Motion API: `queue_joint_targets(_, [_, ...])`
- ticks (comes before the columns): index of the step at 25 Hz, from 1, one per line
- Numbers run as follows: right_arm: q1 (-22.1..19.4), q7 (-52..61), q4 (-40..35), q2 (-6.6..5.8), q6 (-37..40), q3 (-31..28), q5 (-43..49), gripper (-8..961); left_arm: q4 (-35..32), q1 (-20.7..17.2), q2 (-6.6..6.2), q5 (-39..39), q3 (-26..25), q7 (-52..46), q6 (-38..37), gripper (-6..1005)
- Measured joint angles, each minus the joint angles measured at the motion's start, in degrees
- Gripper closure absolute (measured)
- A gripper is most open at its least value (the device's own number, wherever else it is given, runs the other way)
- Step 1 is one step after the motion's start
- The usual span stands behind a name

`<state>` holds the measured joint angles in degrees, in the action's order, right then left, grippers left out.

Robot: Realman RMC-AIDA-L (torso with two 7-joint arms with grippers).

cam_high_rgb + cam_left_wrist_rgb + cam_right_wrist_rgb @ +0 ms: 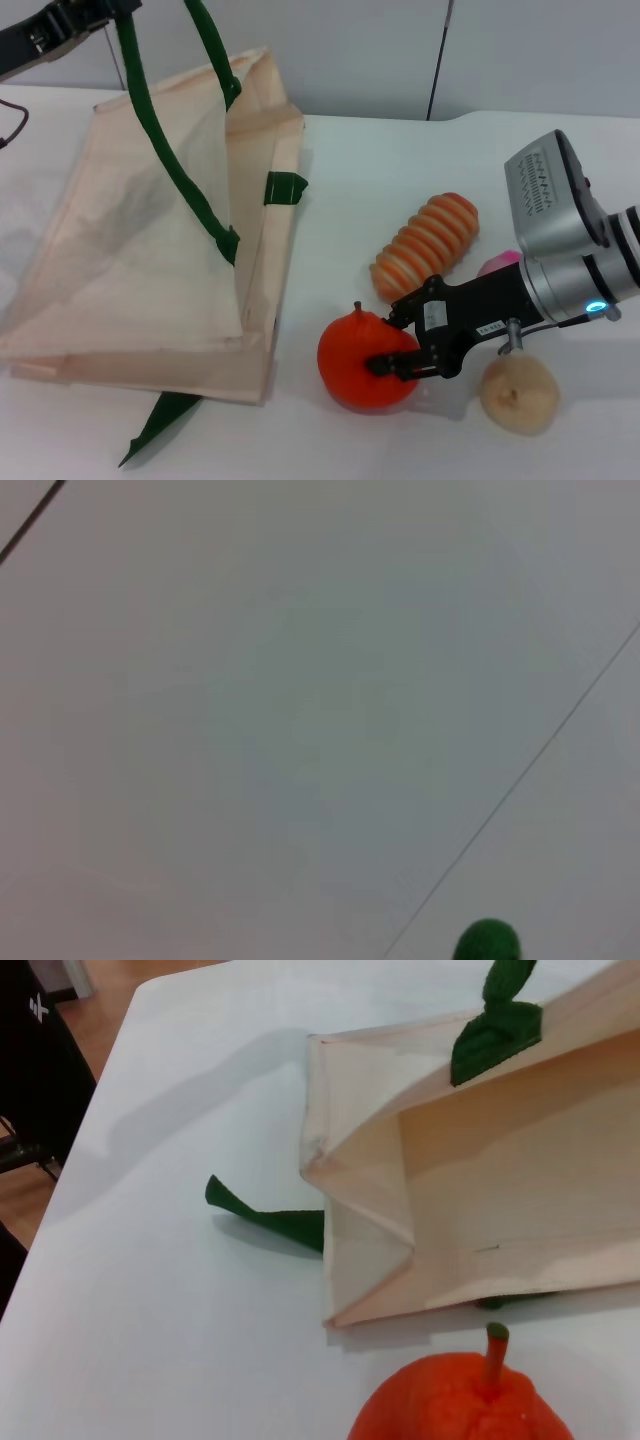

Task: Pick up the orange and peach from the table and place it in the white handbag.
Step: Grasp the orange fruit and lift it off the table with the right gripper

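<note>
Here we are at the first pick: the right gripper [398,347] is closing its 2 black fingers around the orange [362,362], which sits on the white bench [400,200] just beside the near corner of the white handbag [130,270]. From these views I can't say whether the fruit has left the surface at all; it looks right down at bench level.

Up at the far left, the left gripper [95,12] is high above the bench with the green strap handles [165,150] running up to it, so it appears to be holding the bag's mouth up. Whether its fingers are clamped on the strap, I cannot tell.

The peach [497,263] is only a pink sliver, peeking out behind the right arm's wrist, close to the ribbed orange-and-cream piece [428,245]. A tan round fruit [517,393] lies just beside the gripper.

Score so far, by my reading: 0 of 2 fruits bagged. Nothing shows inside the handbag in the right wrist view. The orange is not yet gripped or delivered, and the peach is untouched.
</note>
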<state>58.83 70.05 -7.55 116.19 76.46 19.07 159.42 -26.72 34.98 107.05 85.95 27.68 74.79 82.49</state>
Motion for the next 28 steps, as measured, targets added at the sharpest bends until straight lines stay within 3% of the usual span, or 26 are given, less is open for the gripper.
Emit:
queue_joint_targets(9, [0.06,1.85,-0.74,-0.1,0.43,0.0,0.02,553,0.0,0.0,0.0,0.0,0.0,-0.03,0.24,871])
queue_joint_targets(17, [-0.8,1.78,-5.59,-0.09,7.5,-0.89,-1.13,608,0.0,0.0,0.0,0.48,0.0,-0.23,0.86,871])
queue_joint_targets(28, [-1.29,0.09,-14.85,-0.06,17.68,-0.97,-11.17,708,0.0,0.84,0.41,0.62,0.03,0.09,2.62,871])
